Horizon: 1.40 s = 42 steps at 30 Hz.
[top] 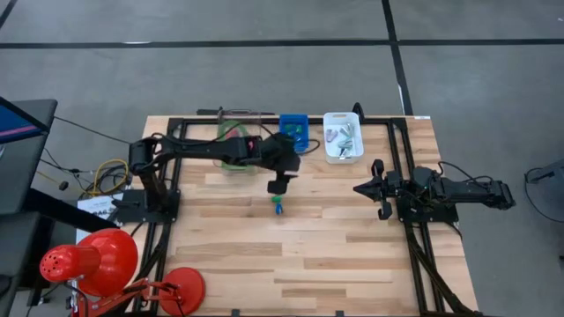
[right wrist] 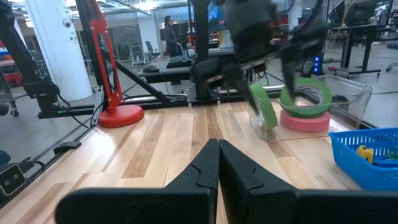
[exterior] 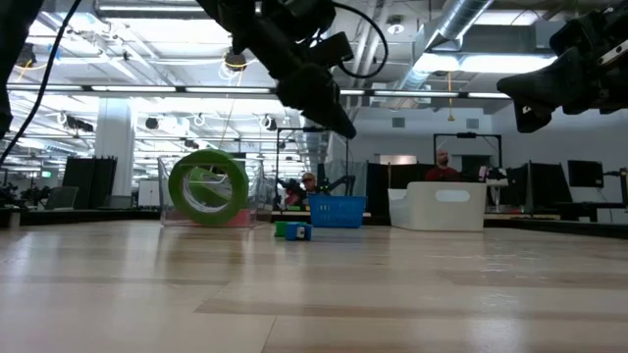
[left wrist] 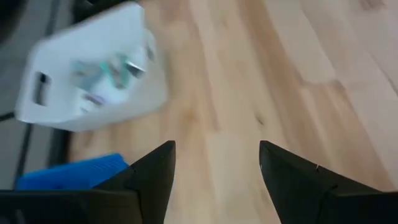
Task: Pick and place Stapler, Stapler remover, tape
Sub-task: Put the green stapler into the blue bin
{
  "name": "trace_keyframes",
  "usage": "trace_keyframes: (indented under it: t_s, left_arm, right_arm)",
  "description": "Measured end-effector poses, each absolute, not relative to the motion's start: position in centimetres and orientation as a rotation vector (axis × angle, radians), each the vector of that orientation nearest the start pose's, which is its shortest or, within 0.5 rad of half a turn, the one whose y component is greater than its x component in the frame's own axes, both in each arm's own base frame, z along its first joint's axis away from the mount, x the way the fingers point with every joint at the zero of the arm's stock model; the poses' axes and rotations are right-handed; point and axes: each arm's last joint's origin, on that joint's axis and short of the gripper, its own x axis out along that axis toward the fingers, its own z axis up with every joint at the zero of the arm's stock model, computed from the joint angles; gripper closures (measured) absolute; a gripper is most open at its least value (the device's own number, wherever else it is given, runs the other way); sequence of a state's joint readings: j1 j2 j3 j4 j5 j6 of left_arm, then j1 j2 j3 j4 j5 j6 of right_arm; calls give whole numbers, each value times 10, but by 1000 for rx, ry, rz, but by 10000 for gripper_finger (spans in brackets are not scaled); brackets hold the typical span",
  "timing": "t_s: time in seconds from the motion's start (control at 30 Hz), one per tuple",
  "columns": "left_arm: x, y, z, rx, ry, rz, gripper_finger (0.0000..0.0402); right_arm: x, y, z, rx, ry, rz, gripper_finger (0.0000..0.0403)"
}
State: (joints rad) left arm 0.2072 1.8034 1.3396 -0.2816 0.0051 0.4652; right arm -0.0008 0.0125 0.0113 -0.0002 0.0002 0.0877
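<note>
Left gripper hangs over mid-table, fingers spread wide, nothing between them. Just below it on the wood lies a small blue-and-green item. The tape rolls, 2 green and 1 red-pink, sit in the clear bin beside the blue basket. Right gripper waits at the table's right side, fingers pressed together, empty.

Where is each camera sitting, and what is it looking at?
High view: above the table, looking straight down; both arms show.
Low view: at tabletop height, looking level at the green tape; arms hang in from above.
Left wrist view: on the left arm, looking past its open left pincer at the white bin.
Right wrist view: on the right arm, past its shut right pincer.
The blue basket shows in all four.
</note>
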Motion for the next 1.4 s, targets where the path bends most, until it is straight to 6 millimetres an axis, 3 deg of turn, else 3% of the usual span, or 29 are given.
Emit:
trace_keyframes:
  t_s: [0.2,0.53,0.9,1.4]
  left_arm:
    - [381,66,231,326,901,-39,183]
    - [374,44,228,98,985,19,183]
    - [357,9,192,14,1108,-95,166]
    - [345,28,172,16,1145,-70,95]
  right_arm:
    - [98,0,166,88,1,-1,403]
    - [98,0,166,88,2,-1,403]
    - [98,0,166,88,2,-1,403]
    - [98,0,166,88,2,-1,403]
